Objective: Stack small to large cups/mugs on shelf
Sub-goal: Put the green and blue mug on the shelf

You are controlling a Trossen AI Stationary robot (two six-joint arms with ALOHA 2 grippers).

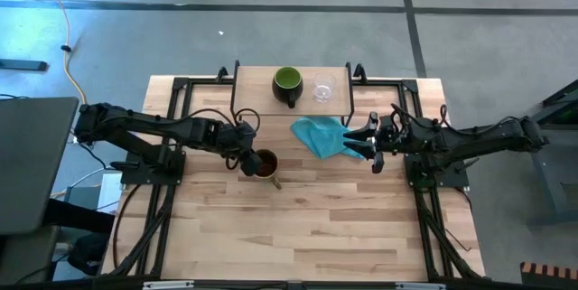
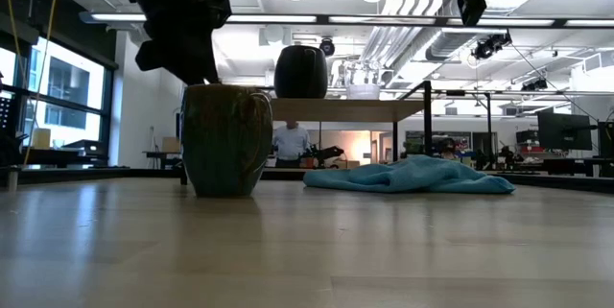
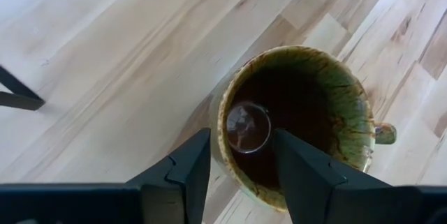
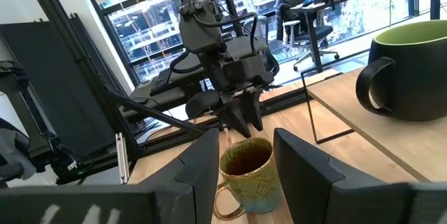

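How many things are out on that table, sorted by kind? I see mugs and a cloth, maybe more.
Mugs with handles: 2, the dark mug with green inside on the shelf and the tan-brown mug on the tabletop
Clear glass cups: 1, the glass cup on the shelf
Cloths: 1, the blue cloth
Shelves: 1, the shelf
Total: 5

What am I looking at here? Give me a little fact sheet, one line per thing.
shelf: light-wood board on black legs at the table's far edge
dark mug with green inside: upright on the shelf
clear glass cup: on the shelf beside the dark mug
tan-brown mug: upright on the tabletop
blue cloth: crumpled on the tabletop
left hand: open, fingers straddling the tan-brown mug's rim
right hand: open, above the cloth's edge, holding nothing
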